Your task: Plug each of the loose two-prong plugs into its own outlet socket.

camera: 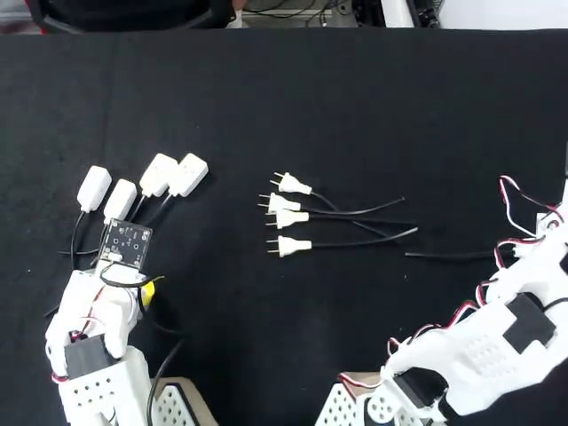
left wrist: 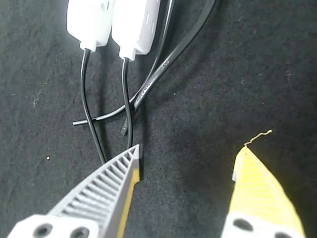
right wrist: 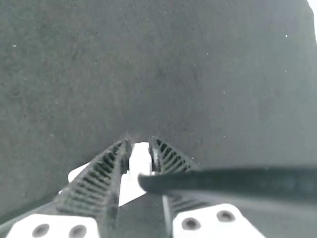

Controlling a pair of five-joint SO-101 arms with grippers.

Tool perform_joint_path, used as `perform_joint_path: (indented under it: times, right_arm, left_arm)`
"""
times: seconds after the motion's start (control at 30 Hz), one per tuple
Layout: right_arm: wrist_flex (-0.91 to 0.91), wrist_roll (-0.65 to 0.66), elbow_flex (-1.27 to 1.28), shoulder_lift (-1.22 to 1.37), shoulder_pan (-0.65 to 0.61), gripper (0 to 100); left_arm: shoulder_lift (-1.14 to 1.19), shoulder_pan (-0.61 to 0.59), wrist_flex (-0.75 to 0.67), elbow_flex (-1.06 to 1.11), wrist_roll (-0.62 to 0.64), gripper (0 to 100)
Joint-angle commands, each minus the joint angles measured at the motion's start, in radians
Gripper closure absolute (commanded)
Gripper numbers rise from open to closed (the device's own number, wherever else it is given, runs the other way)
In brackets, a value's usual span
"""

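Note:
Several white outlet sockets point(camera: 158, 174) with black cords lie fanned out at the table's left. Two of these sockets point(left wrist: 133, 25) lie just past my left gripper point(left wrist: 190, 148), which hangs open over their cords with nothing between the fingers. Several white two-prong plugs point(camera: 288, 217) lie in a column at mid-table, prongs pointing left toward the sockets. My right gripper point(right wrist: 140, 144) is shut on a white plug point(right wrist: 140, 166), whose black cable point(right wrist: 233, 181) runs out sideways. In the high view that cable point(camera: 448, 256) trails left from the right arm point(camera: 506, 337).
Black cloth point(camera: 355, 106) covers the whole table. Black cords point(left wrist: 148, 84) cross beneath the left gripper. The left arm point(camera: 98, 346) stands at the front left and the right arm at the front right, with red and white wiring point(camera: 515, 200) looping beside it.

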Motion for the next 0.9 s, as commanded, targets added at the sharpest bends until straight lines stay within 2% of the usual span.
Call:
perform_joint_path:
  times: [0.0,0.3,0.87]
  right_arm:
    - [-0.008,0.021,-0.002,0.004,0.023,98.6]
    - [-0.006,0.075,0.051,-0.004,0.051,98.6]
    - [-0.011,0.077,0.071,-0.002,0.038,98.6]
  left_arm:
    - [-0.005,0.008,0.000,0.018,-0.009,70]
    - [-0.005,0.008,0.000,0.018,-0.009,70]
    - [-0.005,0.008,-0.002,0.018,-0.009,70]
